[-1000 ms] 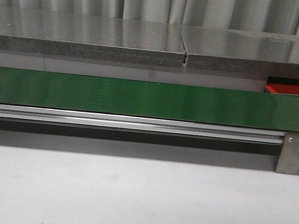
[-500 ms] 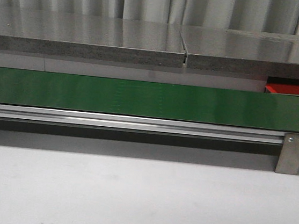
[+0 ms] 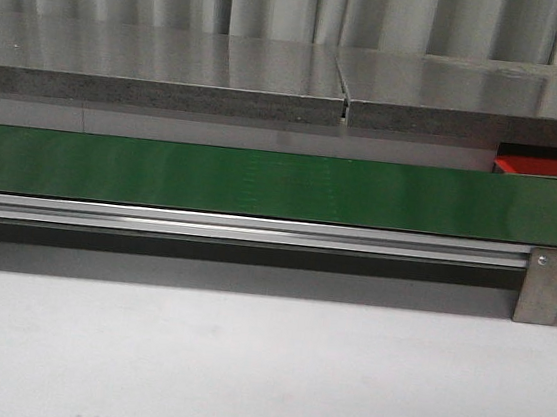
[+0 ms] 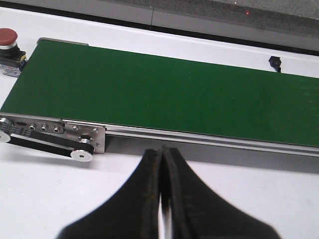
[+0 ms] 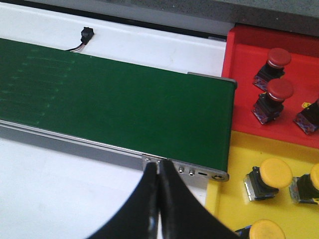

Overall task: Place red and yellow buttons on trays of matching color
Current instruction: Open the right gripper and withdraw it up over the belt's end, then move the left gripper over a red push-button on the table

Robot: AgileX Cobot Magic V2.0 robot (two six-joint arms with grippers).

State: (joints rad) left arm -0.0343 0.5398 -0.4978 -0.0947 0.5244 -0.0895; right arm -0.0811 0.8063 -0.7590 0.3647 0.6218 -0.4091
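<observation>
Buttons are mostly sorted already: three red buttons (image 5: 274, 89) sit on the red tray (image 5: 239, 45), and yellow buttons (image 5: 271, 174) sit on the yellow tray (image 5: 234, 199), right past the end of the green belt (image 5: 114, 109). The trays wait there, I think, so my right arm has a short reach. One more red button (image 4: 9, 44) stands on the white table (image 4: 35, 199) just beside the other end of the belt, near my left gripper (image 4: 160, 164). Its fingers are pressed together and hold nothing. My right gripper (image 5: 158, 174) is also pressed together and holds nothing. The belt has no button on it now, so I guess both arms wait for one.
</observation>
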